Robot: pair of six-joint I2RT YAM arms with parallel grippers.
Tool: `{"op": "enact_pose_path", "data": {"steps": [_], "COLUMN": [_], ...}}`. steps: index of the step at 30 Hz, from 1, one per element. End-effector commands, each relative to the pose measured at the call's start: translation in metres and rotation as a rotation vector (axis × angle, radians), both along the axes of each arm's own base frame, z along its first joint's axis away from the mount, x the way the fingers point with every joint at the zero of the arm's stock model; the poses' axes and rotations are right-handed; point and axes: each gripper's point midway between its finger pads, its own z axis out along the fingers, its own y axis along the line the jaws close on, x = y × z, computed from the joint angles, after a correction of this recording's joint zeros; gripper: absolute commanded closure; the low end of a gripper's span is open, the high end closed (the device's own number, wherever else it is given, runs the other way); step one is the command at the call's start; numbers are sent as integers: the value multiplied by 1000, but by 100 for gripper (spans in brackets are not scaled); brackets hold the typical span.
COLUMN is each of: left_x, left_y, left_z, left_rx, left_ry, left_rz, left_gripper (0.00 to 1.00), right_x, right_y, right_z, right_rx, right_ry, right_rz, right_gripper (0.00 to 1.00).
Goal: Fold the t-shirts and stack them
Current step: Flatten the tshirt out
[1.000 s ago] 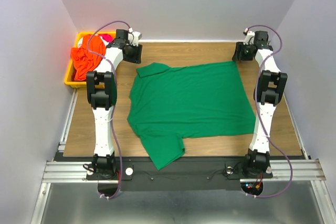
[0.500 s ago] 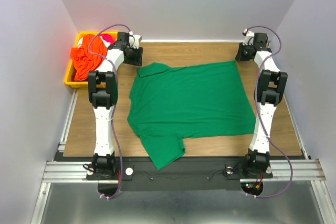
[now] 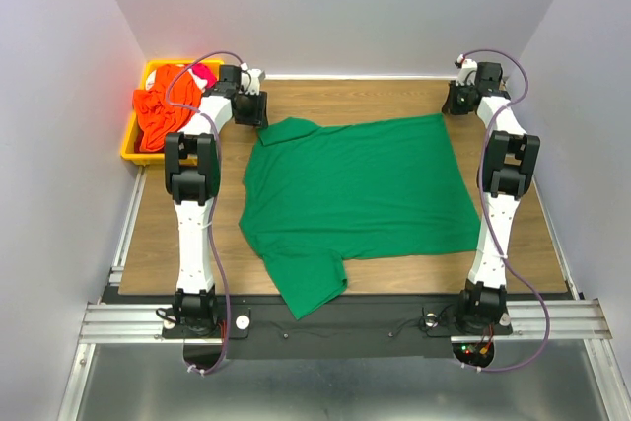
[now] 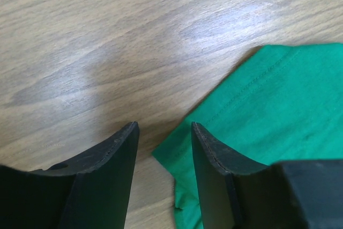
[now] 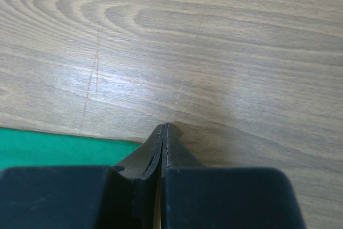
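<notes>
Green shirt [image 3: 355, 194]: solid dark green, spread flat mid-bench [image 3: 365, 96], hem to the right, one sleeve hanging over the near edge.
Orange shirt [image 3: 153, 113]: crumpled in the bin [image 3: 131, 152], far left.
Pink shirt [image 3: 205, 72]: a scrap showing behind the orange.
Left end effector [image 4: 163, 130]: spread, over the far sleeve's corner.
Right end effector [image 5: 163, 128]: pressed together on nothing, over bare wood beside the green shirt's edge.

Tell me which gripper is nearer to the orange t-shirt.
Left. The left gripper hangs close beside the orange t-shirt; the right gripper is across the table at its far right corner.
</notes>
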Motion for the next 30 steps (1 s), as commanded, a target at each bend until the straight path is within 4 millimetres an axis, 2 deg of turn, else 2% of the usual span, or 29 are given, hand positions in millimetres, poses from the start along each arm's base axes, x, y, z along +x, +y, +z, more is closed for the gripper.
{"op": "enact_pose_path", "data": {"steps": [1, 4, 9, 16, 20, 23, 26, 27, 30], "left_x": [-14, -15, -22, -31, -28, -24, -20, -19, -18], "left_y": [-8, -4, 6, 8, 5, 5, 5, 5, 5], "left_z": [17, 17, 16, 13, 13, 12, 16, 17, 15], "left_rx": [-40, -25, 11, 12, -4, -5, -3, -4, -4], "left_ry": [28, 37, 56, 83, 79, 72, 57, 52, 56], "left_rz": [9, 33, 81, 102, 105, 109, 112, 112, 110], "left_gripper": [48, 51, 51, 52, 60, 72, 80, 82, 86], "right_x": [-15, -14, -15, -14, -14, -13, -9, -7, -4], "right_y": [27, 26, 27, 26, 27, 27, 25, 25, 21], "right_z": [-1, 3, 7, 8, 11, 16, 27, 31, 37], "right_rx": [51, 53, 48, 50, 50, 51, 48, 55, 66], "right_ry": [58, 52, 46, 42, 37, 28, 7, 3, -2], "right_rz": [55, 52, 56, 59, 60, 57, 49, 33, 0], "right_gripper": [99, 99, 99, 99, 99, 99, 100, 95, 70]}}
